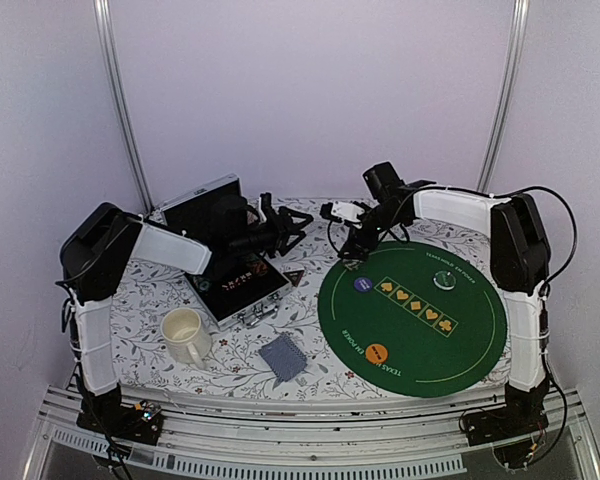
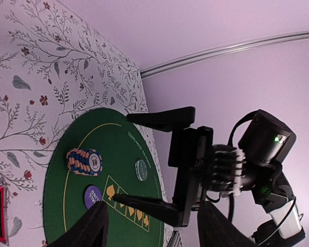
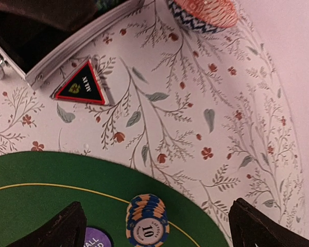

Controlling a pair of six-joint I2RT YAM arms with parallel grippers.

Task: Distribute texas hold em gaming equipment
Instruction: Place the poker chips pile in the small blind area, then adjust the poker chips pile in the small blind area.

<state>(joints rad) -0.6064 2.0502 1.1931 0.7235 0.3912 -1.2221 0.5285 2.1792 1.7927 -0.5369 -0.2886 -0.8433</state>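
The right gripper (image 2: 157, 162) hangs with jaws released wide above the chip stack (image 3: 147, 220), which stands on the green mat (image 3: 51, 190) near its edge. It should probably rise straight up, so nothing topples. The left gripper's (image 1: 292, 224) jaws stand part-open, apparently empty.

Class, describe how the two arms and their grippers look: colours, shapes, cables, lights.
The left arm and right arm pair white tubular links with bulky black joint housings. Thin black cables loop off the right arm. The right gripper has two long flat black fingers, a white ribbed section behind them and a black module with a green light. The left gripper is black too.
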